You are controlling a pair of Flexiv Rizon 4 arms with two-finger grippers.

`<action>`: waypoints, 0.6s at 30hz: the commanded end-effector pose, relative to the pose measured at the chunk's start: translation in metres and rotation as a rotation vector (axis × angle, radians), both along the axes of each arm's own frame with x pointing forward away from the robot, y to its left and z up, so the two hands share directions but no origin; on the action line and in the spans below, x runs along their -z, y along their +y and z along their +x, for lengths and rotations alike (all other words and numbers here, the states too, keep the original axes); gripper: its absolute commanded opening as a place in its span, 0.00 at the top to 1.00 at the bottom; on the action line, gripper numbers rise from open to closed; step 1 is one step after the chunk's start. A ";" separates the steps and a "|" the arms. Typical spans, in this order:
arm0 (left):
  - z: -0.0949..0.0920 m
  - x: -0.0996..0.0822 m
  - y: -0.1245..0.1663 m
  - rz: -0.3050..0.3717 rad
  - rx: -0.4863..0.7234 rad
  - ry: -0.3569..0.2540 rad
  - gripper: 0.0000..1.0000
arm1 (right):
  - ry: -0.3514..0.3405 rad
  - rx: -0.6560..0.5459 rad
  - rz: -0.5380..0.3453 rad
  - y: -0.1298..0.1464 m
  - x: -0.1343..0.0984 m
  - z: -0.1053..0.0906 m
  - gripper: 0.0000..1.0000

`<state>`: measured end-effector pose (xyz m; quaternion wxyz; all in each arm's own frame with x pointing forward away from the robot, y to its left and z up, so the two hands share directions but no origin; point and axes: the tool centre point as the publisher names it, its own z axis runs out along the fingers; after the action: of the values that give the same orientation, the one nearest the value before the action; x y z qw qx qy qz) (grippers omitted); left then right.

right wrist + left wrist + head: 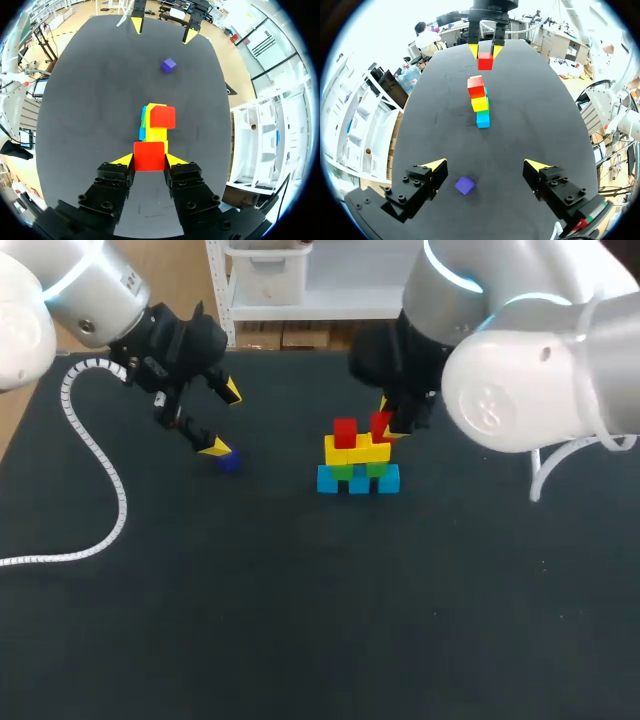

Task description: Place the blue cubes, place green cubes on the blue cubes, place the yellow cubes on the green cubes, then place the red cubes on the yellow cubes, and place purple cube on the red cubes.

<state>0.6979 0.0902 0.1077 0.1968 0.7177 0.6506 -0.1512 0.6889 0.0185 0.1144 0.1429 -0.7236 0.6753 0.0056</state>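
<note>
A small tower stands mid-table: blue cubes [358,481] at the bottom, green cubes [361,469] on them, yellow cubes [356,450] above. One red cube [345,431] rests on the left yellow cube. My right gripper [149,159] is shut on a second red cube [149,155], held at the tower's right end just over the yellow layer; whether it touches I cannot tell. The purple cube [465,185] lies alone on the mat. My left gripper [487,165] hangs open over it, its fingers wide apart on either side and clear of it.
The black mat [300,620] covers the whole table. A white coiled cable [95,455] trails from my left arm across the mat's left side. The purple cube [228,461] lies about a hand's width left of the tower.
</note>
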 end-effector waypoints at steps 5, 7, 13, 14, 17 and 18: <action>0.001 0.001 0.001 -0.002 0.003 -0.001 0.00 | 0.002 0.033 -0.016 0.008 0.007 0.011 1.00; 0.001 0.001 0.001 -0.002 0.003 -0.001 0.00 | 0.003 0.039 -0.013 0.008 0.009 0.013 1.00; 0.001 0.001 0.001 -0.002 0.003 -0.001 0.00 | 0.004 0.059 0.006 0.011 0.012 0.016 1.00; 0.001 0.001 0.001 -0.002 0.003 -0.001 0.00 | 0.004 0.060 0.008 0.011 0.013 0.016 1.00; 0.001 0.001 0.001 -0.002 0.003 -0.001 0.00 | 0.007 0.065 0.011 0.011 0.016 0.017 1.00; 0.001 0.001 0.001 -0.002 0.003 -0.001 0.00 | 0.010 0.067 0.013 0.011 0.017 0.018 1.00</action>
<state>0.6979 0.0902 0.1076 0.1968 0.7177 0.6506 -0.1512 0.7048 0.0289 0.1002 0.1438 -0.7001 0.6994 0.0079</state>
